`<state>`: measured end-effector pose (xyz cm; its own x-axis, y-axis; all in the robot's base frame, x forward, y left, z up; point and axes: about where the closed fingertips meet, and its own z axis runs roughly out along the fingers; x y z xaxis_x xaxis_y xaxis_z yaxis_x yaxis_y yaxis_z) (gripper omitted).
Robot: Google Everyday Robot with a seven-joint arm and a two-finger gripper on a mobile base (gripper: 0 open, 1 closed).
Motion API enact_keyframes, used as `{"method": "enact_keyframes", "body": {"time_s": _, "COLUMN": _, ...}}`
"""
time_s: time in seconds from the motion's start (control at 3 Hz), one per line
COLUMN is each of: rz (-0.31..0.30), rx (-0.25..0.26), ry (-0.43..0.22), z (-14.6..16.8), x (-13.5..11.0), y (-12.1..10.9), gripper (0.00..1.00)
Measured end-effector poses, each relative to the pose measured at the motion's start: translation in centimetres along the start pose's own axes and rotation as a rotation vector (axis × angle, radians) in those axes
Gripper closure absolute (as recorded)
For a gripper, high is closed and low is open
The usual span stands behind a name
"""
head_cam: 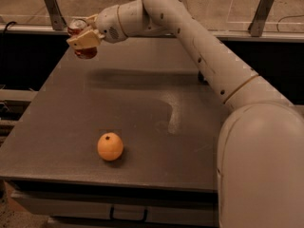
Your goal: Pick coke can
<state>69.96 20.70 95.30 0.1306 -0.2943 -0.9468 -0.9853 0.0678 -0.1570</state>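
The coke can (80, 38), small and red with a silver top, is held tilted in my gripper (83, 37) above the far left corner of the grey table (156, 108). The gripper's pale fingers (84, 40) are shut across the can's body, so only its top and bottom show. The can is lifted off the table surface. My white arm reaches in from the lower right across the table to that corner.
An orange (110, 146) sits on the table near its front left. The table's front edge has a drawer handle (128, 213) below it. A railing with metal posts (260, 12) runs behind the table. My arm's large base link fills the lower right.
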Motion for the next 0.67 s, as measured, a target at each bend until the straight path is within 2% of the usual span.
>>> {"method": "enact_keyframes", "body": {"time_s": 0.33, "rz": -0.049, "rx": -0.184, "ry": -0.082, "z": -0.92, "x": -2.78, "y": 5.62, "gripper": 1.0}}
{"method": "enact_keyframes", "body": {"time_s": 0.67, "rz": -0.05, "rx": -0.209, "ry": -0.078, "z": -0.65, "x": -2.7, "y": 6.26, "gripper": 1.0}}
